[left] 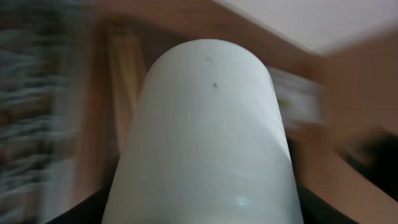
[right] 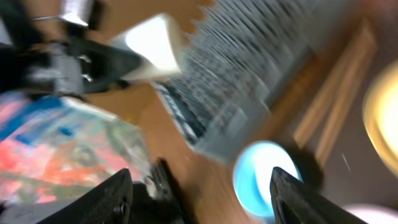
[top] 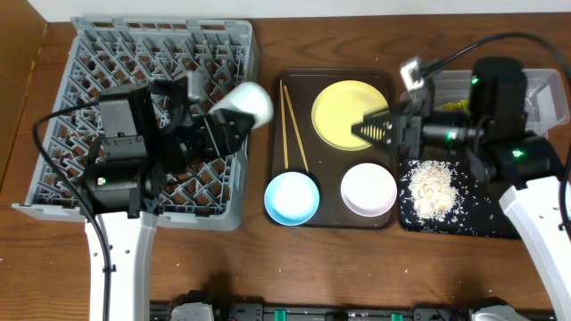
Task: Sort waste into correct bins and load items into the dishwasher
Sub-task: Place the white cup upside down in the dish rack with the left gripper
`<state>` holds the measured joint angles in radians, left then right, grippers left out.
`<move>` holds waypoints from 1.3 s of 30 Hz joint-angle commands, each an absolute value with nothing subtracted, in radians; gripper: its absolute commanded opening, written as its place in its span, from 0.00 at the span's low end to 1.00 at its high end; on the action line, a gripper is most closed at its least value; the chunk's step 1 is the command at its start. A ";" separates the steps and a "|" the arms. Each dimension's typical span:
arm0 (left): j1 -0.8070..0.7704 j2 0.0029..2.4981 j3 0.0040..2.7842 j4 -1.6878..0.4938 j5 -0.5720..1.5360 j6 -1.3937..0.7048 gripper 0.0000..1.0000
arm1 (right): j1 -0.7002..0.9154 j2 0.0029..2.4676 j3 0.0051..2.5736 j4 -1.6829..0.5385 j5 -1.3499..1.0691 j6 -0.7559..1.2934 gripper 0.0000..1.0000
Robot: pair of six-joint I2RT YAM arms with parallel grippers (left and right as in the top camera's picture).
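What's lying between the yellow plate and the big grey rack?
Two wooden chopsticks, lying on the brown tray between the yellow plate and the grey rack. The overhead view shows them.

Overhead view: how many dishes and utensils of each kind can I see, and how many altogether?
Plates: 1 (yellow plate)
Bowls: 2 (light-blue bowl, white bowl)
Cups: 1 (white cup)
Chopsticks: 2
Total: 6
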<state>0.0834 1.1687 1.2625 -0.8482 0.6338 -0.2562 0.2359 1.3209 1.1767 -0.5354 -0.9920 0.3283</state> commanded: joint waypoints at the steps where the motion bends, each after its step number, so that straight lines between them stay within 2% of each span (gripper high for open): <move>1: 0.089 1.160 1.272 -0.938 0.160 -0.253 0.52 | 0.299 1.315 1.182 -0.680 -0.627 0.279 0.69; 4: 0.090 1.162 1.272 -1.048 -0.027 -0.321 0.51 | 0.364 1.320 1.182 -0.795 -0.368 0.280 0.71; 7: 0.092 1.163 1.272 -1.116 -0.152 -0.373 0.52 | 0.416 1.328 1.182 -0.828 -0.286 0.279 0.73; 14: 0.156 1.189 1.240 -1.126 -0.156 -0.414 0.52 | 0.458 1.350 1.182 -0.820 -0.278 0.280 0.74; 29: 0.501 1.371 1.234 -1.023 -0.165 -0.496 0.53 | 0.459 1.377 1.182 -0.838 -0.281 0.280 0.75; 37: 0.623 1.513 1.234 -0.960 -0.053 -0.495 0.53 | 0.459 1.377 1.182 -0.857 -0.281 0.280 0.75; 39: 0.649 1.537 1.234 -0.955 0.004 -0.495 0.64 | 0.459 1.377 1.182 -0.857 -0.281 0.280 0.75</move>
<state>0.6113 1.5070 1.2381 -0.9581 -0.0818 -0.4770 0.4423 1.3685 1.1763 -0.8536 -0.2886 0.2951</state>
